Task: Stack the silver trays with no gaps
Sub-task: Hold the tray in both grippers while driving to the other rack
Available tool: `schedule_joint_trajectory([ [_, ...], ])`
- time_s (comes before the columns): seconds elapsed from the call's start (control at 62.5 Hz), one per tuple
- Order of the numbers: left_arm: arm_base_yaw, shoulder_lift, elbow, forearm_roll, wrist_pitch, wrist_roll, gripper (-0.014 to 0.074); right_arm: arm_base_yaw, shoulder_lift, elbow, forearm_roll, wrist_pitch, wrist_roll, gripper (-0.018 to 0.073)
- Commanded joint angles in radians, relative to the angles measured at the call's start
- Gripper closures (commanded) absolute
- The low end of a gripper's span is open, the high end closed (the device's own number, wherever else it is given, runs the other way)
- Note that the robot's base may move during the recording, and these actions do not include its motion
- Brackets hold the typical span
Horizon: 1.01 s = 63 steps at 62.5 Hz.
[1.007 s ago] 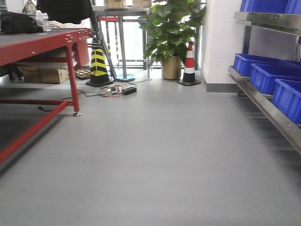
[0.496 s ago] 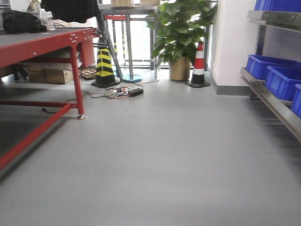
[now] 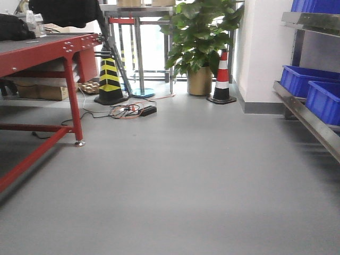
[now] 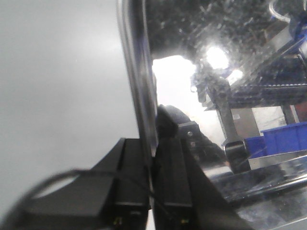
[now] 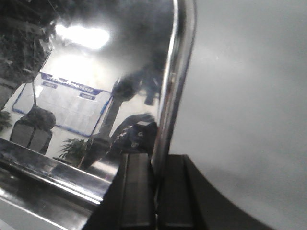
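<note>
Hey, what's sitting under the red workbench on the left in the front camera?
Under the red workbench a cardboard box sits toward the back, behind the lower red crossbar. Farther left the shadowed space runs out of frame, so anything there is unseen.

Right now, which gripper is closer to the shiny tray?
Neither, they tie: the left gripper is shut on the tray rim, and the right gripper is shut on a tray rim too.

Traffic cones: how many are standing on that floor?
2. A black-and-yellow cone stands at the left, near the red table. A red-and-white cone stands right of the potted plant, by the wall. Others could be out of view.
</note>
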Motion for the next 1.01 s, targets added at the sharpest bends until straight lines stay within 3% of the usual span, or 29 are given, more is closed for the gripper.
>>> schedule_joint_trajectory([
  [0.0,-0.010,-0.028,-0.023,0.009,-0.030,0.011,0.0645,0.000,-0.026,-0.030,0.002,-0.082,-0.010,0.0503],
  [0.991,-0.010,-0.028,-0.023,0.009,-0.030,0.011,0.0645,0.000,-0.026,-0.030,0.002,-0.083,-0.010,0.0503],
])
